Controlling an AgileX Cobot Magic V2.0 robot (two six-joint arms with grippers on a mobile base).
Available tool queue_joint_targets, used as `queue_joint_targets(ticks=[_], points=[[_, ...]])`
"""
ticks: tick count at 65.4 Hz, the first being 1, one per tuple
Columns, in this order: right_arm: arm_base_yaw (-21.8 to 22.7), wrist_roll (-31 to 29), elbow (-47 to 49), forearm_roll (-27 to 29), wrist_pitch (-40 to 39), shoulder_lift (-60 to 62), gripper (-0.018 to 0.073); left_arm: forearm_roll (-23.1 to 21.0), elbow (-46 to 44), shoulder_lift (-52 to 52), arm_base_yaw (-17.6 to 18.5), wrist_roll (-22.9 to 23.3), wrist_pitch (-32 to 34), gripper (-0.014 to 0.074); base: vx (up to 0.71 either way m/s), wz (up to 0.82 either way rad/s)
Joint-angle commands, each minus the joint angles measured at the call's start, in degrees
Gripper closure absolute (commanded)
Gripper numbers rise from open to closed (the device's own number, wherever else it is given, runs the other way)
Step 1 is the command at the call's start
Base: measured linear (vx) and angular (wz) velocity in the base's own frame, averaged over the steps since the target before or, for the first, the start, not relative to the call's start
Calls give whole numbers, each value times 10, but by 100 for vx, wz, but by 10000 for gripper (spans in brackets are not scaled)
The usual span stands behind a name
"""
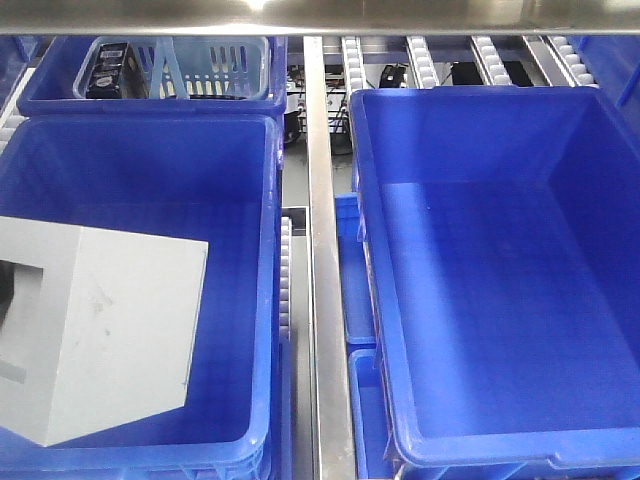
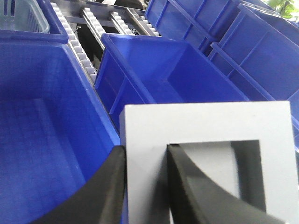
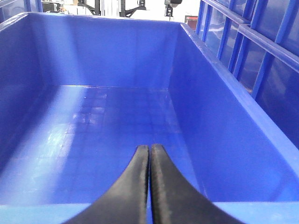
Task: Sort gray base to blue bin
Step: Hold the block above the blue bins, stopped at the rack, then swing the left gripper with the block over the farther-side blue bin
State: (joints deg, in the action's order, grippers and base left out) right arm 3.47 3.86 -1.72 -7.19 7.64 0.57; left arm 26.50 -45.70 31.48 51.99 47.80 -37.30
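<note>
The left gripper [image 2: 145, 148] is pinching the gray base [image 2: 205, 121] by one side of its frame, with one black finger [image 2: 110, 186] on the outer face and the other reaching through the square window. The base hangs tilted above the left blue bin [image 1: 150, 160], large in the front view and so probably high above the floor. The right gripper [image 3: 149, 149] has its fingers pressed together on nothing, poised over the bare grid floor of the right blue bin [image 3: 107, 51]. The main risk, as I judge it, is that hold: a pinch on one thin wall, well off the block's middle, could let it swing or slide out during any quick move. The wrist view also puts the base's far edge close to the bin's right rim, so an off-line release could catch the rim or drop it toward the metal rail [image 1: 320, 250] between the bins. Only the left wrist view shows how the fingers sit. Only the front view shows the tilt and the dark object in the pale slotted basket [image 1: 215, 65] at far left. It shows neither gripper plainly
</note>
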Motion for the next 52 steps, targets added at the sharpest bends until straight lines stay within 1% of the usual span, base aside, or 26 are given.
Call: queue_joint_targets(ticks=[1, 25, 32, 39, 43, 46, 52], points=[[1, -3, -8, -5, -44, 9, 568, 15, -14, 2, 2, 4, 52, 594, 0, 0], [1, -3, -8, -5, -44, 9, 568, 16, -14, 2, 2, 4, 55, 594, 0, 0], [1, -3, -8, -5, -44, 9, 568, 28, -14, 2, 2, 4, 70, 594, 0, 0], [1, -3, -8, -5, -44, 9, 568, 25, -14, 10, 2, 4, 96, 594, 0, 0], [1, -3, -8, -5, -44, 9, 568, 11, -14, 30, 2, 4, 117, 594, 0, 0], [1, -3, -8, -5, -44, 9, 568, 2, -14, 50, 2, 4, 138, 594, 0, 0], [1, -3, -8, -5, -44, 9, 568, -5, -14, 107, 2, 4, 206, 594, 0, 0]])
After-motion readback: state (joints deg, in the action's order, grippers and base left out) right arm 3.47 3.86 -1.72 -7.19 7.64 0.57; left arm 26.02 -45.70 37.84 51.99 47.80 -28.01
